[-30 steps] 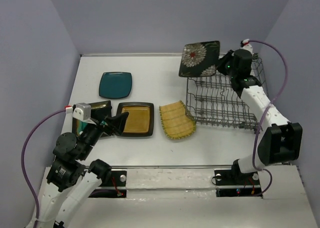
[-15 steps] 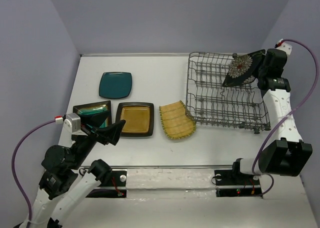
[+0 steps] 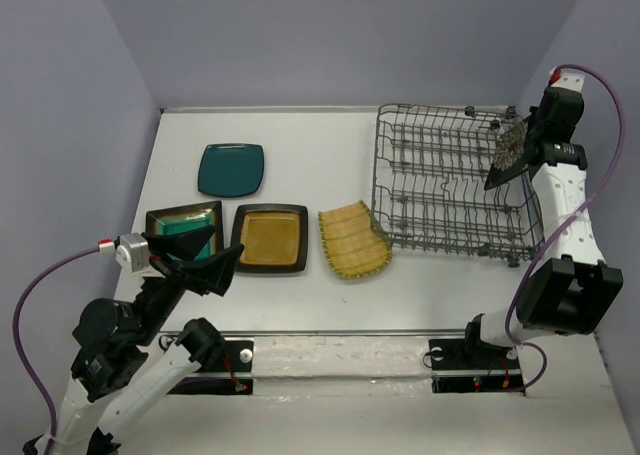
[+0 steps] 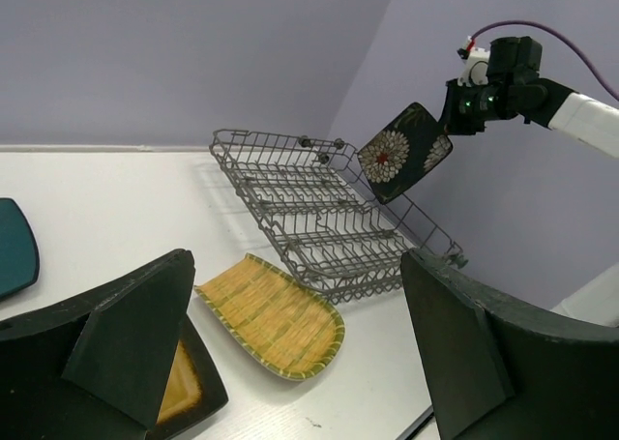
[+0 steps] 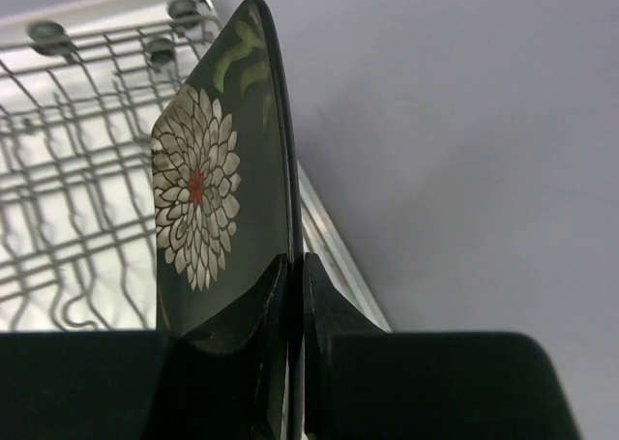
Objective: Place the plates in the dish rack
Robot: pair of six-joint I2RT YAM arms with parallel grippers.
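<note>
My right gripper (image 3: 528, 145) is shut on the edge of the black plate with the white flower (image 3: 508, 151), held nearly on edge above the right end of the grey wire dish rack (image 3: 450, 185). The right wrist view shows the plate (image 5: 208, 198) at a slant between the pinched jaws, with the rack (image 5: 68, 169) below. My left gripper (image 3: 200, 255) is open and empty above the dark-rimmed teal plate (image 3: 182, 223). The plain teal plate (image 3: 231, 169), dark-rimmed mustard plate (image 3: 270, 238) and yellow ribbed plate (image 3: 352, 239) lie flat on the table. The left wrist view shows the ribbed plate (image 4: 271, 314) and the rack (image 4: 319, 218).
The white table (image 3: 300, 145) is closed in by lilac walls at the back and both sides. The rack stands against the right wall. The arm bases sit on a rail at the near edge (image 3: 340, 355).
My right gripper carried the flower plate from the rack's left far corner across to its right end and turned it from face-up to nearly on edge. My left arm drew back toward the near left.
</note>
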